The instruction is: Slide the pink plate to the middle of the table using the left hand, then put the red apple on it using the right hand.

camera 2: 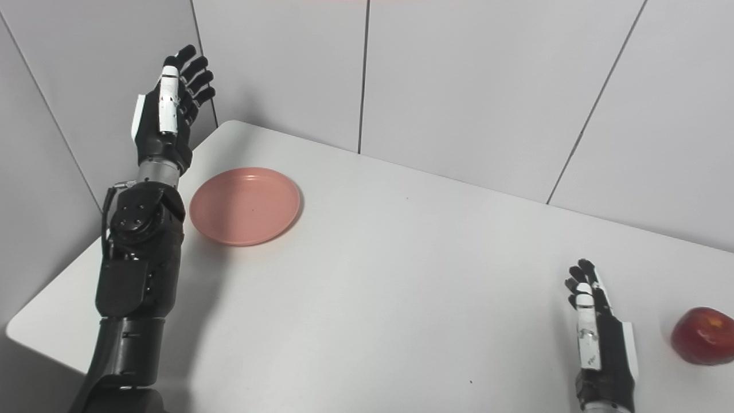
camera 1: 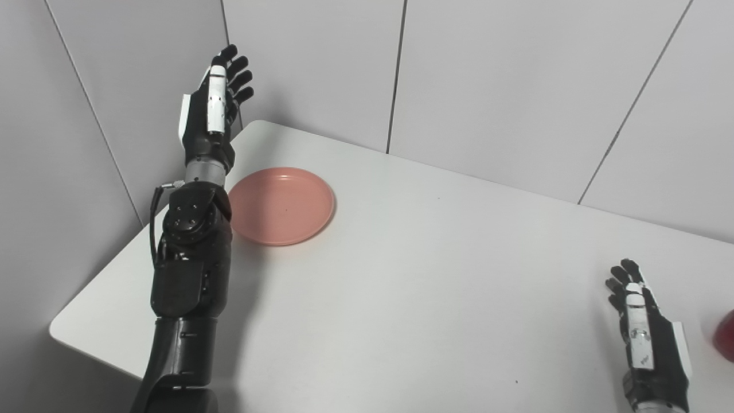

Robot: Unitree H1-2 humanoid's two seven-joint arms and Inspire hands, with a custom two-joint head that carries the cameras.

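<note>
you are looking at a white rectangular counter [camera 1: 436, 287] set into a corner of grey panel walls [camera 1: 504, 86]. the round, shallow pink plate [camera 1: 281, 205] is sitting flat near the counter's far left corner, well away from the middle. your left robot hand [camera 1: 215, 100] is hanging raised above that corner, just beyond the plate's left edge, fingers spread and reaching upward, holding nothing and touching nothing. its black forearm [camera 1: 192, 252] is rising beside the plate, partly covering the rim. your right robot hand [camera 2: 599, 335] is hovering low over the near right part of the counter, fingers extended and apart, gripping nothing. the glossy red apple [camera 2: 702, 335] is resting on the counter just right of that hand, not touching it, well apart from the plate.
</note>
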